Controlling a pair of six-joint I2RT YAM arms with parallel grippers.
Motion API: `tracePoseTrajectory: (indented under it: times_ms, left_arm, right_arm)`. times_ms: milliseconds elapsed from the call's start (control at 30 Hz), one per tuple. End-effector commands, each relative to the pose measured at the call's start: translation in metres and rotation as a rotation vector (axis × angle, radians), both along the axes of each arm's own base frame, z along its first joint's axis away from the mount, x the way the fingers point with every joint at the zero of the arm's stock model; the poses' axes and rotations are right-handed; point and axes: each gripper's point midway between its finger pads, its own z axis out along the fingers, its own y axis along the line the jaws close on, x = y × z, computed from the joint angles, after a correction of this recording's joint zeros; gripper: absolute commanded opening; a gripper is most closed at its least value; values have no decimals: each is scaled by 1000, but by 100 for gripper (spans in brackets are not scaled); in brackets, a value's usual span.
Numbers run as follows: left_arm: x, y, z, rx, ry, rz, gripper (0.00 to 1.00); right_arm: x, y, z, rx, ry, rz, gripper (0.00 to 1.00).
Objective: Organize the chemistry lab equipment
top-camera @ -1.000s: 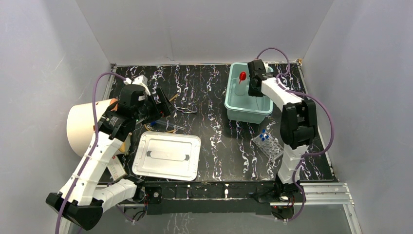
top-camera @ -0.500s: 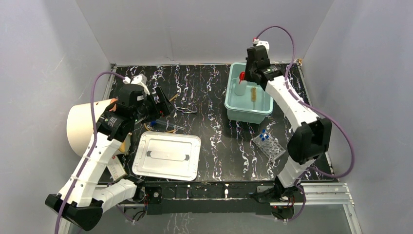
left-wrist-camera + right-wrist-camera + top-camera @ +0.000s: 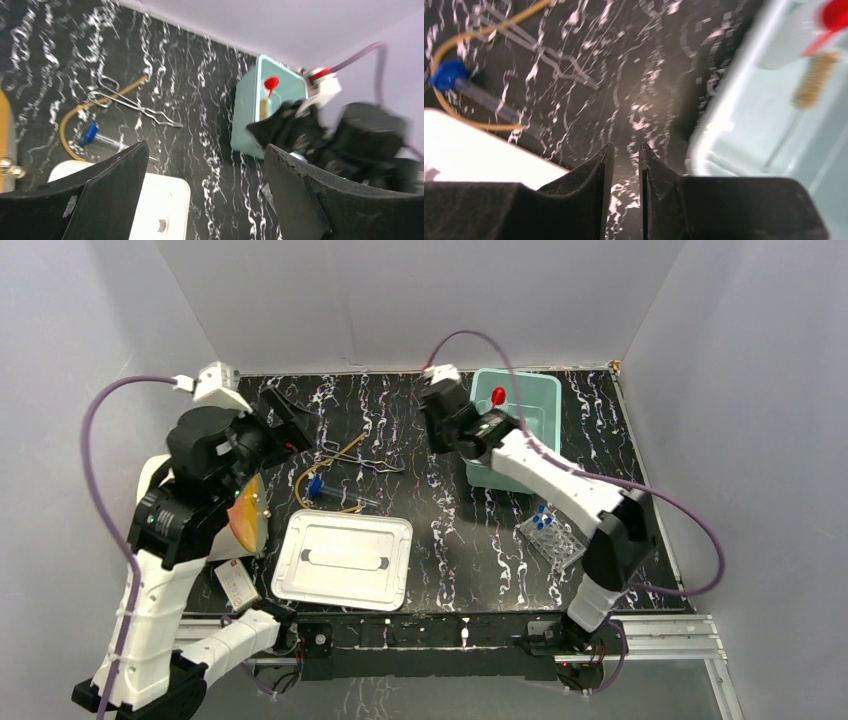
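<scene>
While both arms hung above the black marbled table, left gripper stood wide apart, empty; right gripper showed a narrow gap, empty. Noted: small white squeeze bottle with red cap stood inside teal bin.

Robot test cell, plain grey walls boxing in a black marbled table, aluminium rail along front

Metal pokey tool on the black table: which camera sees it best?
The left wrist view. There the thin metal tool lies whole and fairly sharp on the table. The top view shows it whole but tiny. The right wrist view shows it bigger, but blurred and up against the picture's top edge.
</scene>
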Motion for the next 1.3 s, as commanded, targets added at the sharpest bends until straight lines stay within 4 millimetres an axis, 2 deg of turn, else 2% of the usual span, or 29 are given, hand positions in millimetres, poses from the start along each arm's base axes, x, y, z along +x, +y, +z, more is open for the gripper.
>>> tracePoseTrajectory:
  times_ms: [0,133,167,200,267,333,433,500,633,733,900,1267]
  left_arm:
    - [-16,38,33,40,-101,140,84]
    - [-25,48,58,54,-153,157,86]
    - [-27,49,63,56,-162,157,86]
    - [-28,50,66,57,-167,155,86]
    - [-29,49,70,59,-168,146,87]
    - [-30,47,71,54,-165,136,87]
    - [-34,45,73,30,-174,120,87]
    - [-36,42,74,18,-176,107,87]
    - [-37,40,73,14,-166,93,87]
    - [-37,40,71,20,-159,90,87]
    - [-37,39,67,27,-149,86,88]
    - [-33,36,55,32,-129,78,89]
  right_arm:
    - [-12,50,-32,-42,41,86,33]
    - [-15,93,-63,-81,74,145,33]
    - [-13,109,-63,-73,66,161,33]
    - [-13,120,-75,-87,77,173,33]
    - [-6,150,-77,-66,58,195,33]
    - [1,180,-94,-64,55,214,33]
    - [10,221,-97,-18,16,238,33]
    - [17,247,-91,30,-22,251,33]
    - [22,280,-81,106,-80,269,33]
    - [14,288,-89,102,-76,285,33]
    - [-2,282,-112,42,-29,302,33]
    - [-14,272,-118,2,1,312,33]
